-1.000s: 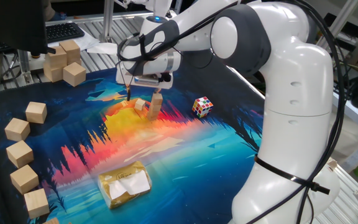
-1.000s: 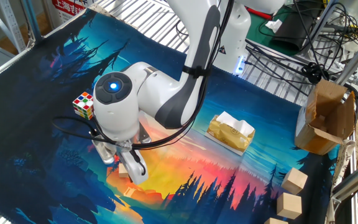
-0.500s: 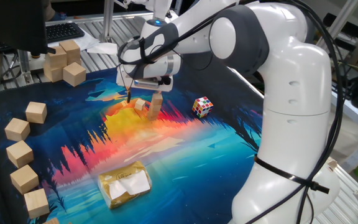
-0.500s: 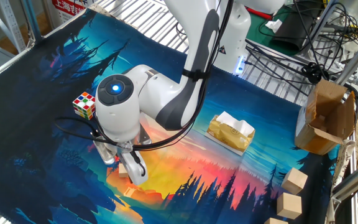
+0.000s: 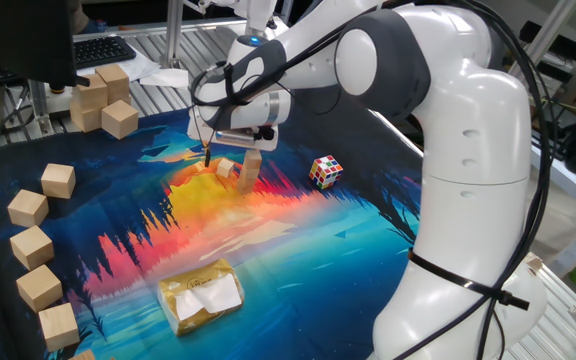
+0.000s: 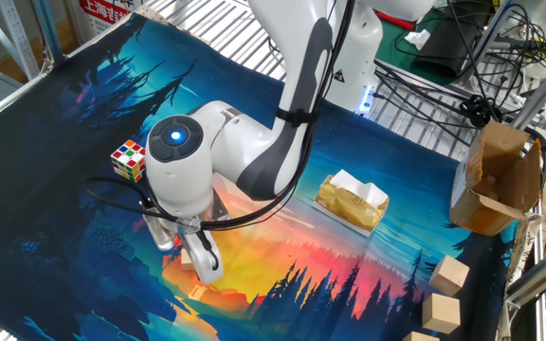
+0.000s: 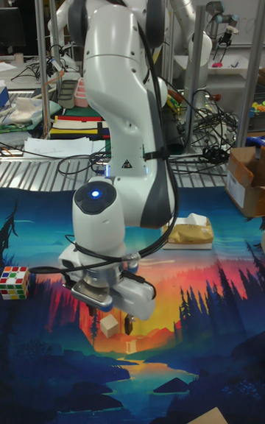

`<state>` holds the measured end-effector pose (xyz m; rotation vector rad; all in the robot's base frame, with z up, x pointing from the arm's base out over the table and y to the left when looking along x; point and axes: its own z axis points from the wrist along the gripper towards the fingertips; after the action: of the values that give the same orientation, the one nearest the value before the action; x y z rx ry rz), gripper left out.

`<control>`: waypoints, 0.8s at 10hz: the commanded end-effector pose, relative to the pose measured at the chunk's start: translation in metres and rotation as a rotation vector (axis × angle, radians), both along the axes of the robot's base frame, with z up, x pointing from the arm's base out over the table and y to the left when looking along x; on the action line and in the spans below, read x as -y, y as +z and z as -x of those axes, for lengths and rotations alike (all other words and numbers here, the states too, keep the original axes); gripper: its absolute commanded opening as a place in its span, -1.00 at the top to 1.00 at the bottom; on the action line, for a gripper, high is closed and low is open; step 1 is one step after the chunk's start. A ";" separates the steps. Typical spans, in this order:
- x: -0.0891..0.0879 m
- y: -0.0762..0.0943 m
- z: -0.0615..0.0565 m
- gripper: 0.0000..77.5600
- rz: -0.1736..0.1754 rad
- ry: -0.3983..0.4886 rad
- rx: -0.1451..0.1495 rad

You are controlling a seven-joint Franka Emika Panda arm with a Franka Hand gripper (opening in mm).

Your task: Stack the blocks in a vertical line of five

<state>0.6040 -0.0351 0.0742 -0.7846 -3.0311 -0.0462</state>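
Mat (image 5: 298,240): blocks (image 5: 250,168) beneath end effector (image 5: 231,150)

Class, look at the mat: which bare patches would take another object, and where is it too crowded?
Free: the dark mat between the row of big cubes and the tissue pack; also the blue stretch between the pack and the puzzle cube. Crowded: the orange centre, where the gripper hangs over the small stack and a loose block.
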 end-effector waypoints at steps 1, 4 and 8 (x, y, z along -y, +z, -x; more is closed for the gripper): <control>0.001 -0.001 -0.001 -1.00 -0.008 -0.019 0.007; 0.001 -0.003 0.000 -1.00 -0.006 -0.018 0.013; 0.001 -0.006 0.000 -1.00 -0.002 -0.009 0.022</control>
<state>0.6030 -0.0359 0.0672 -0.8036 -3.0451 -0.0574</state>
